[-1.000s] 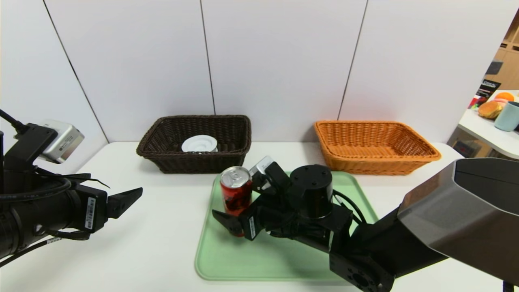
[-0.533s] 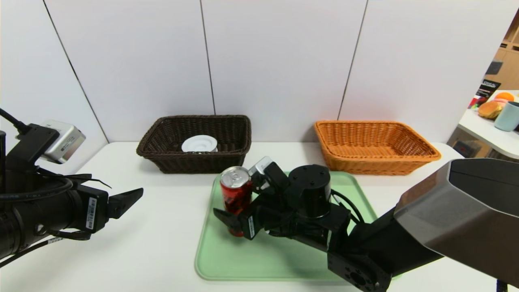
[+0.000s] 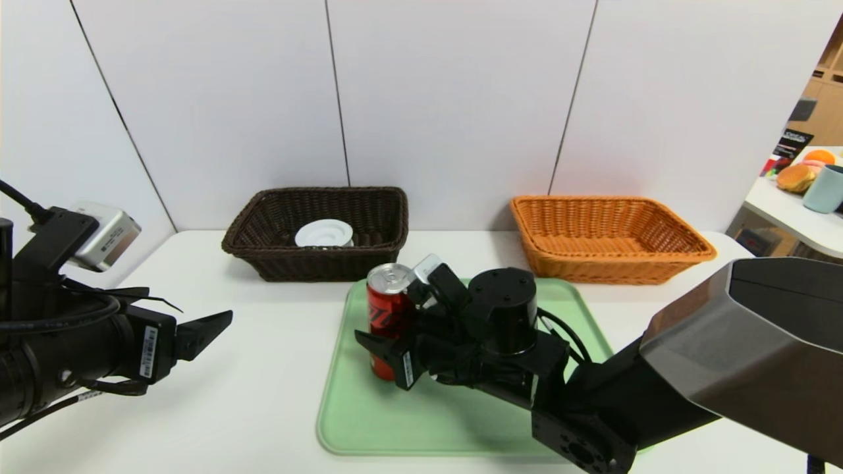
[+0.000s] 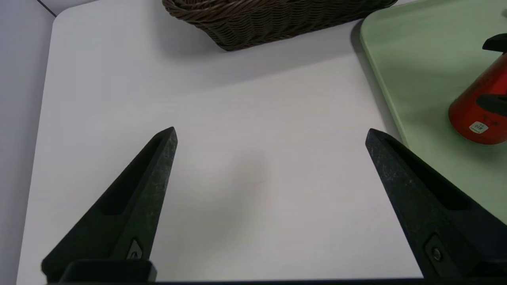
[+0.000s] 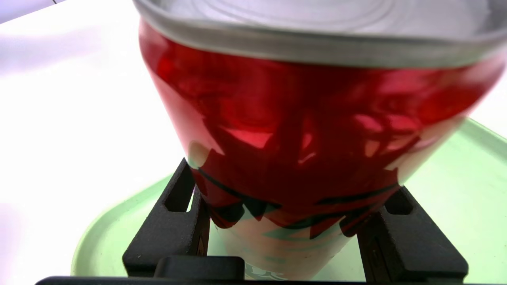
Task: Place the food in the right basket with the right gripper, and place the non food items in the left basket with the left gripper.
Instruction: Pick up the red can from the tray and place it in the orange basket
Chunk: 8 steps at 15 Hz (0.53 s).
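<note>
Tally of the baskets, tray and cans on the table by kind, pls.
Baskets: 2, dark brown and orange-tan
Trays: 1, green
Drink cans: 1, red
Total: 4

There are two woven baskets, one dark brown [image 3: 329,263] and one orange [image 3: 612,268]. There is one red can [image 3: 388,309], one green tray [image 3: 421,428] and one white round dish-like item [image 3: 324,233]. One blue-grey mug [image 3: 824,189] shows beyond, and there are two robot claws, one left [image 3: 191,309] and one right [image 3: 385,322].
</note>
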Each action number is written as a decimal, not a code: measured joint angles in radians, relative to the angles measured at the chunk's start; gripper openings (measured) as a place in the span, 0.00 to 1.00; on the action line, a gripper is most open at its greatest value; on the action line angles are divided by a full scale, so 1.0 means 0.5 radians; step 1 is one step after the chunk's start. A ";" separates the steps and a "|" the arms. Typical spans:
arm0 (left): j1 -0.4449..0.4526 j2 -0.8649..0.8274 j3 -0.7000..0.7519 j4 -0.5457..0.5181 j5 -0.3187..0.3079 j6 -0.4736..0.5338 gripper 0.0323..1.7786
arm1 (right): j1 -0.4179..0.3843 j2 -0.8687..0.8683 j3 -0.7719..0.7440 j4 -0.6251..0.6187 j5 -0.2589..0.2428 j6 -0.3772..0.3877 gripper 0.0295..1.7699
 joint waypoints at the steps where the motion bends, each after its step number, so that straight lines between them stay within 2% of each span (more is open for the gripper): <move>1: 0.000 -0.002 0.006 -0.002 0.000 -0.001 0.95 | 0.001 -0.003 0.000 0.002 -0.004 0.001 0.54; 3: 0.000 -0.003 0.014 -0.001 0.000 0.000 0.95 | 0.004 -0.015 -0.004 0.013 -0.044 0.001 0.54; 5: 0.000 -0.003 0.030 -0.002 0.000 0.000 0.95 | 0.005 -0.061 -0.073 0.063 -0.128 -0.003 0.54; 8: -0.002 -0.002 0.043 0.000 -0.002 0.000 0.95 | -0.014 -0.209 -0.308 0.394 -0.251 -0.006 0.54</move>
